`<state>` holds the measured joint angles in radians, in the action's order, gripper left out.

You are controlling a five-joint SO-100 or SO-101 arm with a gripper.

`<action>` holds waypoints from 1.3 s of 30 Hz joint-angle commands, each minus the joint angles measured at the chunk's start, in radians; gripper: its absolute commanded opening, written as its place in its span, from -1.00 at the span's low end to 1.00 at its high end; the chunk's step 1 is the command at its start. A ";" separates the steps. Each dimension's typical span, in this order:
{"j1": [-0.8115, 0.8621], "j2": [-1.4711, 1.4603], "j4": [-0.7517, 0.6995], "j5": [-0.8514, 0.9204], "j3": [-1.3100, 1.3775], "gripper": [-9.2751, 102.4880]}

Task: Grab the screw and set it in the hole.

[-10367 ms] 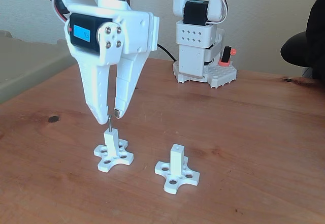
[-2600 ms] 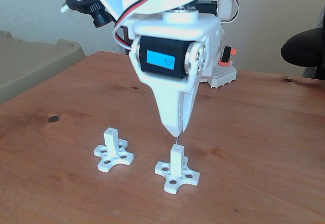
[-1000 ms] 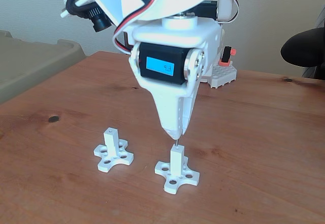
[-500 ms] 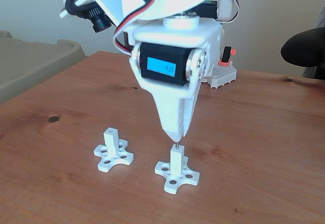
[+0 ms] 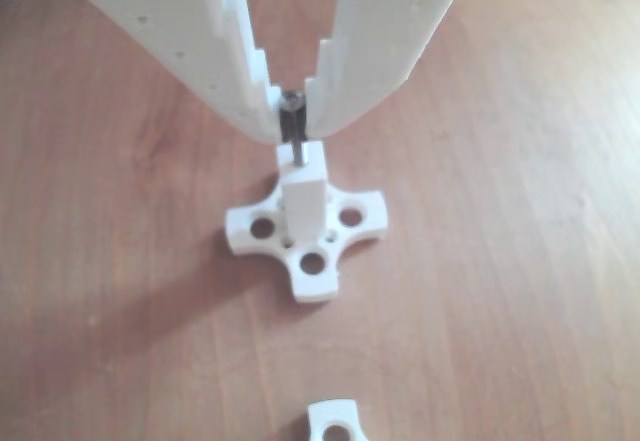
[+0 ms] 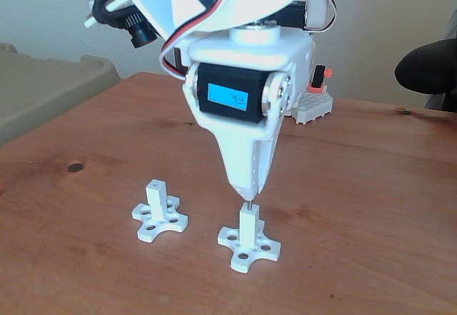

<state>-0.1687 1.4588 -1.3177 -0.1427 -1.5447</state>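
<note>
In the fixed view, a white post with a cross-shaped base is seen nearest on the wooden table. The screw is held upright by its head between the nearly closed end effector, its tip entering the hole in the post's top. A second post stands to the left.

Setting: a hobby or home workbench. Evidence in the fixed view: a wooden table with visible grain and a dark knot, set against a plain pale wall; a beige cushioned surface at far left; a dark chair edge at far right.
</note>
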 commanded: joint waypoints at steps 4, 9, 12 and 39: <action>-0.012 0.005 0.012 -0.006 0.077 -0.91; -0.012 0.003 0.012 -0.006 0.075 -0.91; -0.012 0.002 0.014 -0.006 0.074 -0.91; -0.017 0.002 -0.032 -0.015 0.095 -0.81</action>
<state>-0.1749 1.4404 -1.3438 -0.1534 -1.5355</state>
